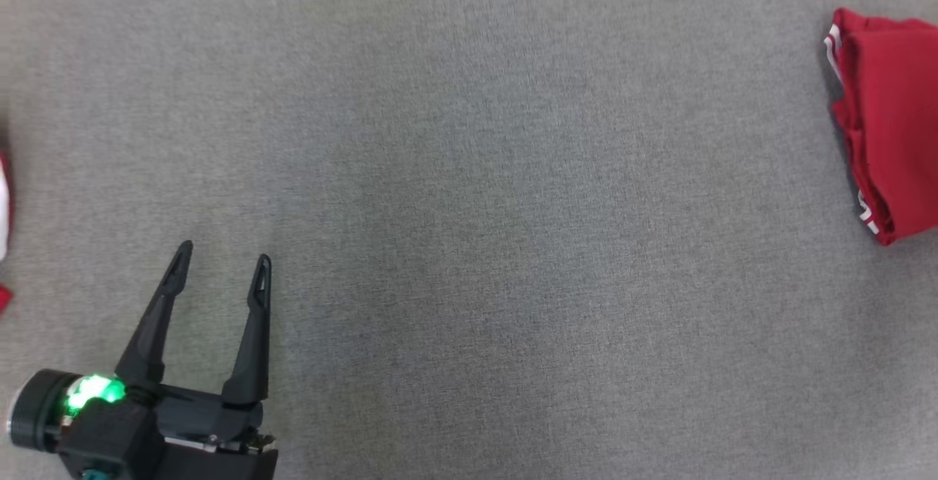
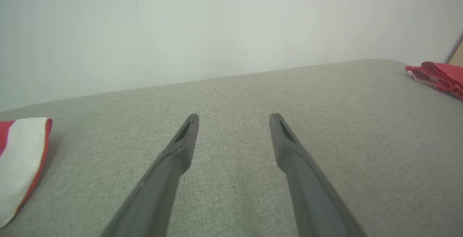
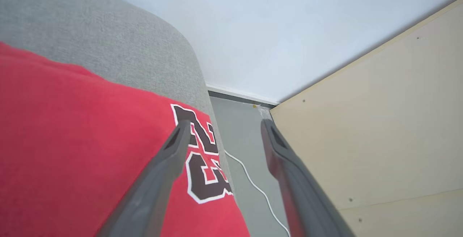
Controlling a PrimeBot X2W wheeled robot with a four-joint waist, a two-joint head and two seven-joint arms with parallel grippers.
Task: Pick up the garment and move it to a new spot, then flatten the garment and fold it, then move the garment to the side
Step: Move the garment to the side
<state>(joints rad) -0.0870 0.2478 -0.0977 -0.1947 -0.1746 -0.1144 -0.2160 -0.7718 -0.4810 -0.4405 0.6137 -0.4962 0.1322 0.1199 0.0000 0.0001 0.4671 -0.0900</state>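
Note:
The garment is a folded red jersey with white trim, lying at the far right edge of the grey surface. In the left wrist view the garment is a small red heap at the far right. The right wrist view looks down on the garment, whose black number 23 lies at the surface's rounded edge. My right gripper stands open above that edge, nothing between its fingers. My left gripper rests open at the lower left, far from the garment; the left gripper holds nothing.
A red and white cloth lies at the left edge, left of my left gripper; a sliver of the cloth shows in the head view. Beyond the surface's right edge are a floor with a white cable and a pale wooden panel.

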